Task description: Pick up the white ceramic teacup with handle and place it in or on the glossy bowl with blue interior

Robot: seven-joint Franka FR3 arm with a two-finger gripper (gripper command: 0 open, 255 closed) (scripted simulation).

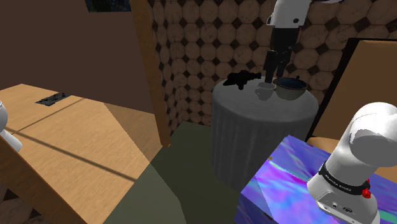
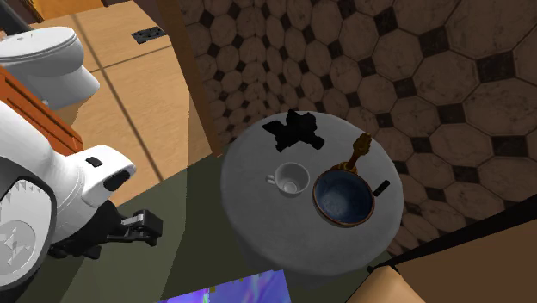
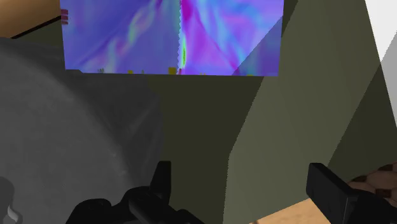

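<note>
A white teacup (image 1: 265, 91) (image 2: 291, 179) with a handle stands upright on a round grey table (image 1: 254, 127) (image 2: 284, 241). Close beside it sits the glossy bowl (image 1: 291, 88) (image 2: 342, 196), blue inside with a brown rim. My black gripper (image 1: 270, 74) (image 2: 146, 226) (image 3: 242, 191) is open and holds nothing. It hangs high; in the shoulder view it lines up above the cup, in the second exterior view it sits over the floor, off the table's edge. The wrist view looks past the table's rim (image 3: 76, 127) down to the floor.
A black lumpy object (image 1: 240, 79) (image 2: 293, 131) lies at the table's back, a brown spoon-like piece (image 2: 355, 153) beside the bowl. The iridescent purple stand (image 1: 286, 178) (image 3: 172, 38) is near the table. A white toilet (image 2: 52, 60) and tiled walls stand around.
</note>
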